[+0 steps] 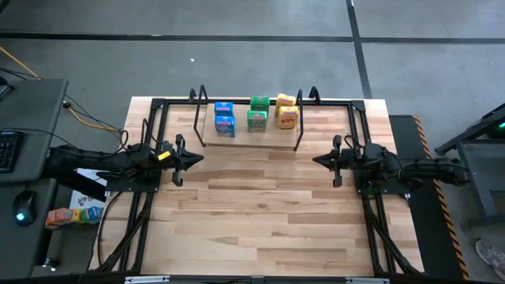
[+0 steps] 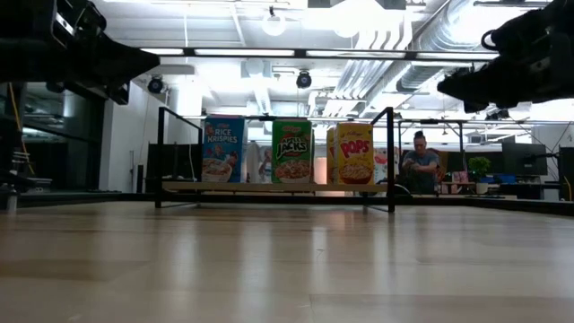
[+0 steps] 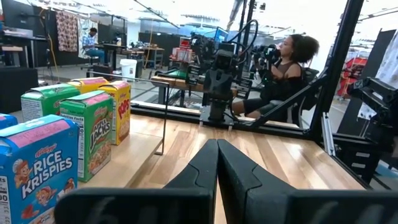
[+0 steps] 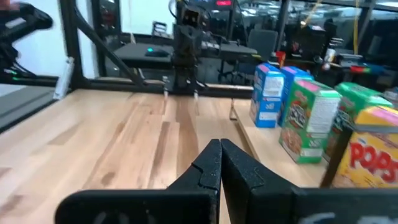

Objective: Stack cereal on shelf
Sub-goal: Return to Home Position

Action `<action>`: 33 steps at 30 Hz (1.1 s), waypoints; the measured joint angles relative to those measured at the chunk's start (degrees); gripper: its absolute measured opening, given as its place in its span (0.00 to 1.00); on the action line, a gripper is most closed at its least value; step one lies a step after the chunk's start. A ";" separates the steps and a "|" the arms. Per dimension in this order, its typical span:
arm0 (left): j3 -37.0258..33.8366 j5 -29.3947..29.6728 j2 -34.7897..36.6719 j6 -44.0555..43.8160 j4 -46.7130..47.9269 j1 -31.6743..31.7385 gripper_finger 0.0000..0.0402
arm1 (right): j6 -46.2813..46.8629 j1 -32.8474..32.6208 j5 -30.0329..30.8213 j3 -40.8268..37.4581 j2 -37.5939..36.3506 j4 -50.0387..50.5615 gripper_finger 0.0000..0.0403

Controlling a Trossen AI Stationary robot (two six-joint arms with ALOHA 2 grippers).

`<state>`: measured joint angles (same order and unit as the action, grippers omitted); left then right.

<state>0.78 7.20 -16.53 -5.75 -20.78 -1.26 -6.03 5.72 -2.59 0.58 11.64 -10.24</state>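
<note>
Currently you are holding the left gripper (image 1: 199,158) and right gripper (image 1: 316,160) pinched closed on nothing, tips facing each other across the table (image 1: 260,229), while all six cereal boxes (image 1: 256,114) are standing paired on the shelf (image 1: 268,139) beyond and between them, neither arm nearer.

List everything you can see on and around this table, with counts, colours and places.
blue cereal boxes: two, blue, shelf's left end
green cereal boxes: two, green, shelf's middle
yellow-orange cereal boxes: two, yellow-orange, shelf's right end
shelf: one, pale wood with black wire uprights, far side of the table
table: one, pale planks, black frame
people: two, in the room beyond the table
left gripper: one, dark, shut, empty, table's left side
right gripper: one, dark, shut, empty, table's right side
</note>
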 joint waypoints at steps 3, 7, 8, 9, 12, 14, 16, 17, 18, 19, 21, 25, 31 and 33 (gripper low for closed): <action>0.00 0.02 0.26 0.00 0.39 -0.06 0.00 | -0.31 0.00 0.61 0.00 -0.02 1.27 0.00; 0.00 -0.06 2.05 -0.01 0.83 -0.84 0.00 | -0.28 0.00 0.61 -0.02 0.00 2.44 0.00; 0.00 -0.06 3.08 -0.01 1.32 -0.97 0.00 | -0.29 0.00 0.61 -0.02 0.00 2.52 0.00; 0.00 -0.07 4.52 -0.01 2.20 -1.15 0.00 | -0.28 0.00 0.61 -0.02 0.01 2.57 0.00; -0.02 -0.11 9.73 -0.01 7.57 -1.40 0.00 | -0.28 -0.01 0.61 -0.02 -0.09 2.84 0.00; -0.02 -0.11 13.59 -0.01 13.01 -1.40 0.00 | -0.29 -0.31 0.61 -0.02 -1.29 3.70 0.00; -0.02 -0.09 16.44 -0.01 18.48 -1.40 0.00 | -0.24 -0.58 0.62 -0.02 -3.49 4.98 0.00; -0.06 -0.39 16.29 -0.01 19.15 -1.40 0.00 | -0.27 -0.80 0.63 -0.03 -4.76 5.80 0.00; -0.11 -0.70 16.18 0.01 18.99 -1.40 0.00 | -0.33 -1.01 0.61 -0.04 -6.28 6.89 0.00; -0.10 -0.91 16.31 0.01 18.60 -1.40 0.00 | -0.30 -1.24 0.65 -0.04 -7.87 8.01 0.00; 0.01 -1.44 16.29 0.00 19.08 -1.40 0.00 | -0.27 -1.69 0.79 -0.04 -11.50 9.11 0.00; -0.09 -2.25 16.35 -0.01 19.54 -1.40 0.00 | -0.31 -2.60 0.67 -0.07 -11.60 6.04 0.00; -0.09 -2.51 16.33 -0.01 19.71 -1.48 0.00 | -0.31 -2.84 0.63 -0.07 -11.63 7.56 0.00; -0.09 -2.51 16.35 -0.01 19.60 -1.49 0.00 | -0.26 -2.84 0.65 -0.07 -11.36 8.26 0.00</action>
<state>0.69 4.69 -0.19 -5.76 -1.17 -2.74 -6.29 2.87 -1.94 0.51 0.28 -1.98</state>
